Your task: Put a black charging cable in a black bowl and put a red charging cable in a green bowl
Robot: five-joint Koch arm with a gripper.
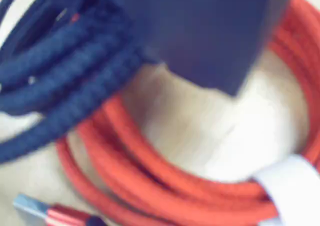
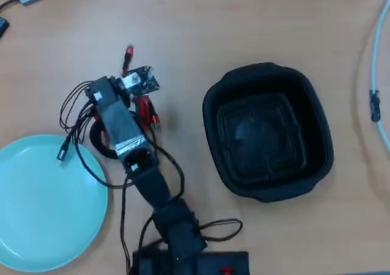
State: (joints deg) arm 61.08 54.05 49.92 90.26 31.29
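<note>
Gripper: it [image 1: 210, 60] shows in the wrist view only as a dark blurred block low over both coils; whether its jaws are wide, narrow or holding anything, I cannot tell.
Red cable: its [image 1: 165, 186] coil lies right under the gripper, bound by a white tie [image 1: 292, 186], with a red plug [image 1: 55, 215] towards the bottom left of that view.
Black cable: it [image 1: 65, 85] lies across the red coil's upper left, touching it; whether it is held in the gripper, I cannot tell.
Green bowl: empty, just left of the arm [image 2: 131, 144] in the overhead view [image 2: 42, 208].
Black bowl: empty, well to the right [image 2: 268, 135].
Writing: a white label on the arm, too small to read.
</note>
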